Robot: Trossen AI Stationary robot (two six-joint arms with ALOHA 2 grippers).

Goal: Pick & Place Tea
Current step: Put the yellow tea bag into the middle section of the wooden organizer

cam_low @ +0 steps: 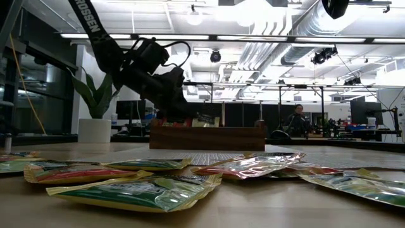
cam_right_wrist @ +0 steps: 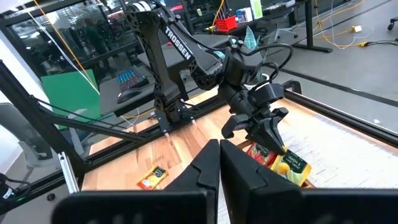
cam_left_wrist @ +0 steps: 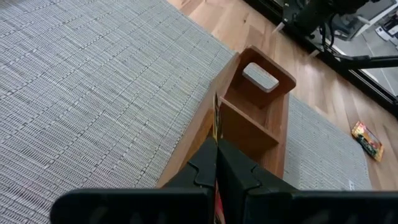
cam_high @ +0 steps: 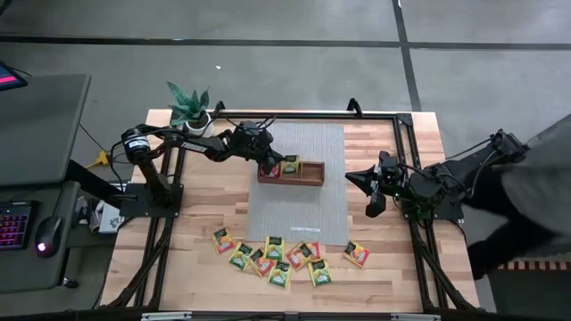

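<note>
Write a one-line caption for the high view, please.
Left gripper holds a tea packet over the wooden tray; loose packets wait below.

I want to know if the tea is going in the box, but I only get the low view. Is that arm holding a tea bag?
Observer: Yes. The left wrist view shows the left gripper shut on a tea packet, held edge-on over the middle of the tray.
Operator: Where's the other arm? I can't find it.
Observer: From above, the right gripper hangs to the right of the tray, by the edge of the grey mat. It is shut and empty.
Operator: Is any part of the box empty?
Observer: The compartment at the tray's right end looks empty from above.
</note>
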